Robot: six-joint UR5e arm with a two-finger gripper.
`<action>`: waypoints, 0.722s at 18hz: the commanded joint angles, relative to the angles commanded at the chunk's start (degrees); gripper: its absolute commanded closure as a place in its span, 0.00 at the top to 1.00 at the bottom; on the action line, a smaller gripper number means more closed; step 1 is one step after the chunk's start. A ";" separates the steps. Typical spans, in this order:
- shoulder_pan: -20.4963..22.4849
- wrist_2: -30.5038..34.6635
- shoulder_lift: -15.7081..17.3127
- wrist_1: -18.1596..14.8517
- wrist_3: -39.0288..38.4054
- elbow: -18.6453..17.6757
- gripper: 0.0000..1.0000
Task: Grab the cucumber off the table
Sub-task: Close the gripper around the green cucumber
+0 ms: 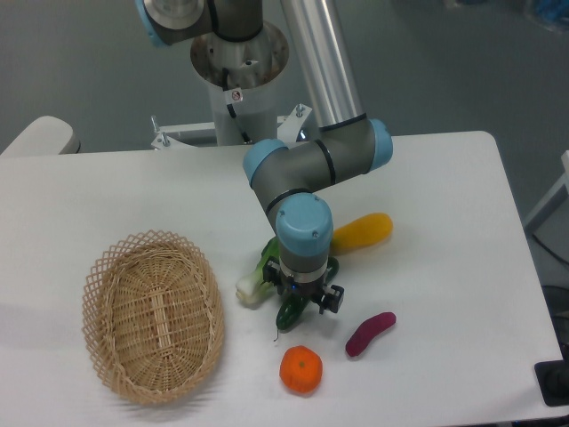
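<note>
Cucumber [289, 313], dark green, lies near the desk's [444, 205] front edge, toward the middle, mostly hidden under the robot's wrist; only its two ends and thin stem tip show. The gripper [305, 301] sits directly over it, fingers straddling it, spread wide and not pinching it. Touching the cucumber's upper end is a bok choy [258, 277], partly covered by the arm.

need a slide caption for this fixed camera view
UR5e gripper poised over the cucumber on the white table, beside a wicker basket.
</note>
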 joint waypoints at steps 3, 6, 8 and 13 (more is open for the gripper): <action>0.35 -0.09 0.61 -0.09 2.45 0.00 0.29; 0.53 -0.35 1.23 -0.17 3.25 0.00 0.21; 0.70 -0.44 1.67 -0.18 3.25 0.09 0.20; 1.66 -0.62 2.81 -1.23 3.34 2.19 0.16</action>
